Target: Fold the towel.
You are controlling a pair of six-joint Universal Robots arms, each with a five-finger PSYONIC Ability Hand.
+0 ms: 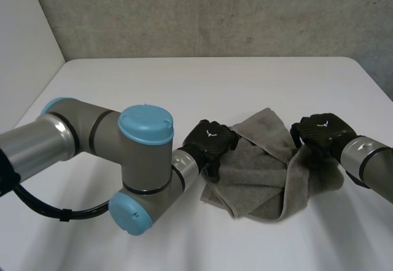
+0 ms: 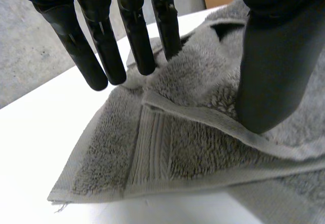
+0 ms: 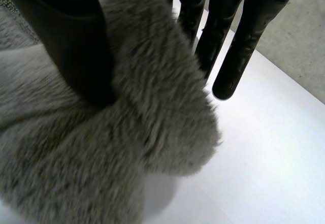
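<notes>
A grey towel (image 1: pixel 258 172) lies crumpled on the white tabletop (image 1: pixel 184 80), right of centre in the lower half of the head view, with one corner pointing toward the top of the frame. The left robot hand (image 1: pixel 212 139) sits on the towel's left edge, just right of the frame's centre. In the left wrist view its straight fingers (image 2: pixel 101 46) reach down behind a raised fold and its thumb (image 2: pixel 269 71) presses on the cloth in front, so the fold is pinched between them. Two fingertips hang over bare tabletop beside the towel. The right robot hand (image 1: pixel 322 133), at the right of the frame, grips the towel's right side, which rises to it and hangs from it in a band. In the right wrist view the thumb (image 3: pixel 76 46) digs into a fluffy bunch of towel (image 3: pixel 127 148), with the fingers (image 3: pixel 238 46) straight behind it.
</notes>
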